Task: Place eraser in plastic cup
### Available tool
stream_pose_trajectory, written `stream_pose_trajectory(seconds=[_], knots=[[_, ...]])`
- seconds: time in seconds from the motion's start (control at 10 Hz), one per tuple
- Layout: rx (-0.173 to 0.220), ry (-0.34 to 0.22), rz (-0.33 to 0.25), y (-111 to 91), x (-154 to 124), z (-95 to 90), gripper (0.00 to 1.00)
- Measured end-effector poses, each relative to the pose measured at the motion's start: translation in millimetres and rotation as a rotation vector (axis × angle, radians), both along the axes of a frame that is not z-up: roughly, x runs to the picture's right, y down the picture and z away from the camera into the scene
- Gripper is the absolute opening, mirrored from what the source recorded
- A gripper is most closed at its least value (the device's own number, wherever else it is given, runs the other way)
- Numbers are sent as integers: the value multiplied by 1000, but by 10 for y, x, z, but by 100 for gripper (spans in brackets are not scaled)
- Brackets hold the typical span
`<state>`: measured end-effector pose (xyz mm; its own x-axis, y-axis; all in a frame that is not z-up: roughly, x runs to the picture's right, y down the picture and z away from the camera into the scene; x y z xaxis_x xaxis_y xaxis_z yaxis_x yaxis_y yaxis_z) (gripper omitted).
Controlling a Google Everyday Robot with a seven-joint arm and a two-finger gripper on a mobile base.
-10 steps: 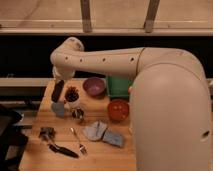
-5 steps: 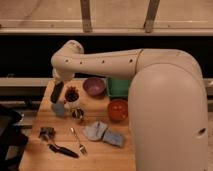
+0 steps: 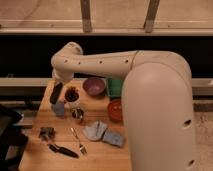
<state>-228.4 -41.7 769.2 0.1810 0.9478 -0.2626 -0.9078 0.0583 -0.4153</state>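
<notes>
One eraser is seen tilted at the bench's left side, just above one plastic cup — the tool sits at its top; grip cannot be told. Two bowls are counted — purple, red

A wooden table stands before a dark wall band under a pale window ledge; grey floor lies at right.
</notes>
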Motion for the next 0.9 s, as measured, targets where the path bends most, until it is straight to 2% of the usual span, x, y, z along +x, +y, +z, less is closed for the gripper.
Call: stream_pose_trajectory(seconds=[0.4, 0.9], knots=[[7, 19, -24, 47, -112, 122, 0], [20, 95, -30, 177, -69, 339, 0]])
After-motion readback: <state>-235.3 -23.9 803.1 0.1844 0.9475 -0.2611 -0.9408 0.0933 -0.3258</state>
